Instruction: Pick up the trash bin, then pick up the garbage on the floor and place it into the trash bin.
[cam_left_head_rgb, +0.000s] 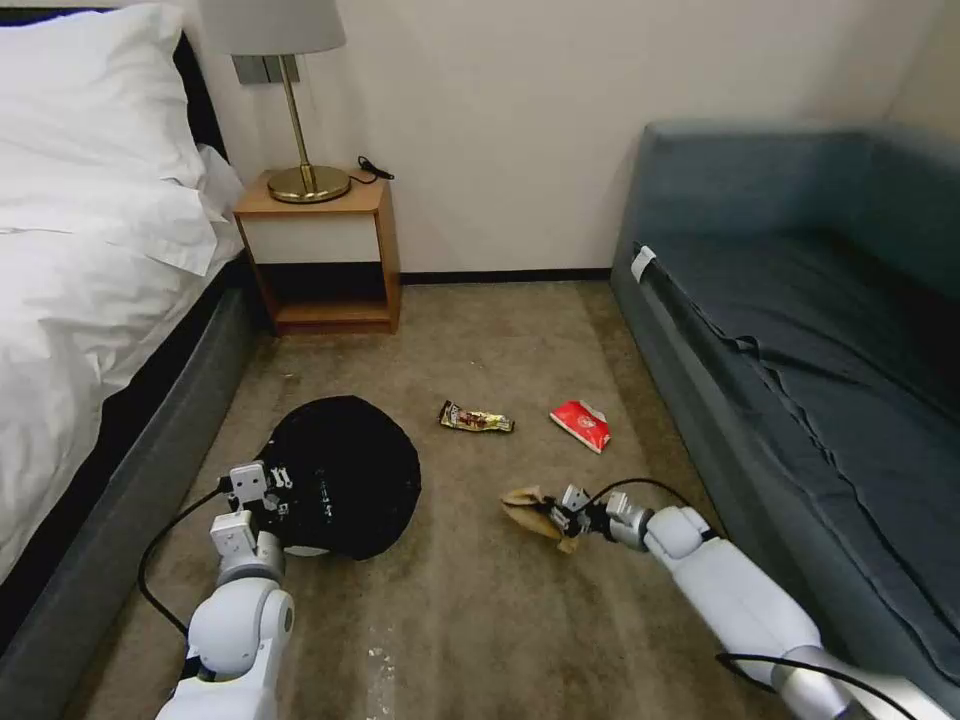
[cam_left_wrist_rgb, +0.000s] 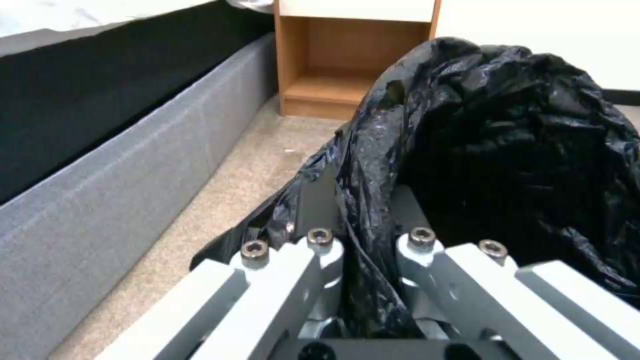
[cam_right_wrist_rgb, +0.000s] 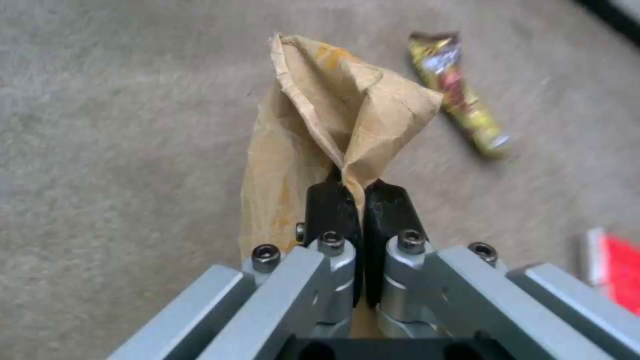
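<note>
Paper, brown and crumpled (cam_right_wrist_rgb: 333, 115), sits pinched between the black fingertips (cam_right_wrist_rgb: 387, 205) of the right gripper (cam_left_head_rgb: 556, 518), which are pressed together on a creased fold of it. It looks thin and stiffly crinkled, one flap standing up past the tips while the rest trails toward the carpet (cam_left_head_rgb: 480, 620); from the head view I cannot tell whether it has fully left the floor. The step in hand, as I judge it, is picking up this piece of garbage. The next move calls for carrying it across to the trash bin (cam_left_head_rgb: 345, 475) and letting go only once it is over the opening, since so light a sheet could flutter past the rim.

Just beyond the right gripper's tips lies the gold-brown snack wrapper (cam_left_head_rgb: 476, 418), and off to its outer side the red-and-white packet (cam_left_head_rgb: 581, 424); both are flat on the carpet and untouched.

Well apart, on the other side, the left gripper (cam_left_head_rgb: 285, 492) holds the bin by its near rim, fingers closed on the rim through the crinkly black bag (cam_left_wrist_rgb: 507, 150), which billows out directly ahead of it.
</note>
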